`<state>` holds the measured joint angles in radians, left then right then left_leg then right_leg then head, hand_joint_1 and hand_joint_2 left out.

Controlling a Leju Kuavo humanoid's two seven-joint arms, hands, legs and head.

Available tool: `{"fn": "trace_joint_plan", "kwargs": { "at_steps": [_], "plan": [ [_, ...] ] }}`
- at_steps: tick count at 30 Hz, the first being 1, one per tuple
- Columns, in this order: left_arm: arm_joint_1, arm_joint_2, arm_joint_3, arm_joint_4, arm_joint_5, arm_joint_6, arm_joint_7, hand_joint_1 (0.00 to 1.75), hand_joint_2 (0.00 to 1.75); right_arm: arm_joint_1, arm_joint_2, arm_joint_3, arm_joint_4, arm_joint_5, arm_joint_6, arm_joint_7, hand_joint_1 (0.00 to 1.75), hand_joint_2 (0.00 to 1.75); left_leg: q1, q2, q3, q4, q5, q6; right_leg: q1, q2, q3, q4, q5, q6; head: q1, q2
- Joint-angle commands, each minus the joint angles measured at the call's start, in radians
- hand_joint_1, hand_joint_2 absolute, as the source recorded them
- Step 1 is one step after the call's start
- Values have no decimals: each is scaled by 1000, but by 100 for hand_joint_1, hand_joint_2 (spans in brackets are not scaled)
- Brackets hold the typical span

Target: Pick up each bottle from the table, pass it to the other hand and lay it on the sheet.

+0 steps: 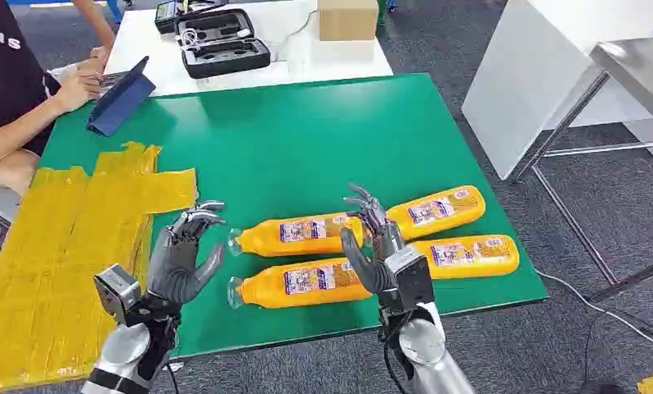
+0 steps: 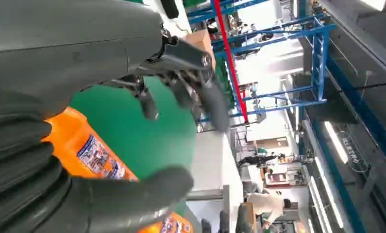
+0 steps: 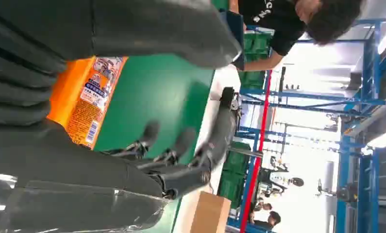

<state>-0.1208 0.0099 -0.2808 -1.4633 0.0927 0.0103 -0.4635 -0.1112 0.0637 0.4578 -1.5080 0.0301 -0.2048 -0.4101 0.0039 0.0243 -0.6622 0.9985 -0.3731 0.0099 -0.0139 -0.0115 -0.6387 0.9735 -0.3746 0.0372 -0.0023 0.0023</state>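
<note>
Bottles (image 1: 372, 246) all lying on green table (image 1: 306, 139), none on yellow sheet (image 1: 60, 246) beside them. Both hands spread, empty: right hand (image 1: 372, 242) over bottles for pickup, left hand (image 1: 183, 258) sheet-side, likely awaiting handover.

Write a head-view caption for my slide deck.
Both open hands hover, the right one over four orange bottles lying on the green table beside the yellow sheet.

Four bottles (image 1: 370, 246) lie in two rows on the table's (image 1: 306, 139) right; the sheet (image 1: 68, 246) lies left; a person (image 1: 15, 90) sits beyond it.
</note>
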Motion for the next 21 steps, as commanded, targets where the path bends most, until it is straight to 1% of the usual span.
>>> {"fn": "trace_joint_plan", "kwargs": {
  "at_steps": [1,2,3,5,8,10,12,13,14,15,16,17,18,19,20,21],
  "plan": [
    [106,62,18,-260,-169,204,8,175,175,190,-145,-146,-300,-20,-95,-7,175,175,1,-2,5,0,-2,-1,0,0,5,0,-2,-1,0,0],
    [106,62,18,-260,-169,204,8,175,175,190,-145,-146,-300,-20,-95,-7,175,175,0,-2,3,0,-1,0,0,0,3,-1,-1,-1,0,0],
    [106,62,18,-260,-169,204,8,175,175,190,-145,-146,-300,-20,-95,-7,175,175,1,-3,7,0,-3,-1,0,0,7,0,-3,-2,0,0],
    [107,61,20,-263,-168,201,12,175,175,193,-141,-153,-303,-14,-88,-7,175,175,1,-5,1,1,-2,0,0,-4,3,0,-3,-1,0,0],
    [98,55,22,-243,-169,197,12,175,175,176,-124,-164,-286,9,-83,-8,175,175,1,-7,5,3,-6,0,0,-4,7,2,-8,-1,0,0],
    [92,53,22,-228,-169,193,-1,175,175,155,-115,-163,-265,42,-100,-7,175,175,1,-5,9,2,-8,1,0,-1,11,1,-9,0,0,0],
    [87,51,27,-219,-169,196,-6,175,175,129,-123,-159,-239,92,-121,11,175,175,0,-4,3,0,-6,0,-1,0,4,0,-5,0,0,0],
    [86,49,31,-214,-165,196,-4,175,175,117,-129,-160,-225,131,-135,31,175,175,0,-4,4,0,-6,0,0,0,5,0,-5,0,0,0],
    [86,47,37,-209,-161,197,0,115,175,104,-134,-164,-204,165,-148,56,66,175,0,-4,5,0,-7,-1,0,0,6,0,-6,-1,0,0],
    [86,40,47,-204,-156,201,8,0,175,89,-139,-167,-179,209,-162,87,0,175,1,-5,7,1,-8,-1,0,0,8,1,-7,-1,0,0],
    [86,35,52,-199,-153,204,12,0,175,73,-145,-169,-153,232,-160,99,0,175,0,-4,4,0,-5,0,0,0,4,-1,-4,0,0,0],
    [86,34,54,-198,-153,205,12,0,175,69,-143,-174,-146,233,-160,99,0,175,1,-4,8,1,-8,-1,1,1,8,0,-6,-1,0,0],
    [85,34,55,-195,-151,204,16,0,175,62,-147,-173,-136,245,-158,101,0,175,0,-4,4,0,-5,0,0,0,5,-1,-4,0,0,0],
    [83,34,57,-193,-151,205,18,0,175,47,-155,-168,-119,288,-160,117,0,175,0,-3,8,0,-7,0,0,2,8,-1,-6,-1,0,0],
    [80,34,62,-191,-150,204,22,0,175,27,-166,-156,-103,346,-163,135,0,175,0,-3,4,0,-5,0,0,1,5,-1,-4,0,0,0],
    [77,32,69,-190,-147,199,27,0,175,3,-176,-147,-87,404,-159,156,0,175,1,-2,8,0,-7,0,0,3,8,-1,-5,-1,0,0]
  ]
}}
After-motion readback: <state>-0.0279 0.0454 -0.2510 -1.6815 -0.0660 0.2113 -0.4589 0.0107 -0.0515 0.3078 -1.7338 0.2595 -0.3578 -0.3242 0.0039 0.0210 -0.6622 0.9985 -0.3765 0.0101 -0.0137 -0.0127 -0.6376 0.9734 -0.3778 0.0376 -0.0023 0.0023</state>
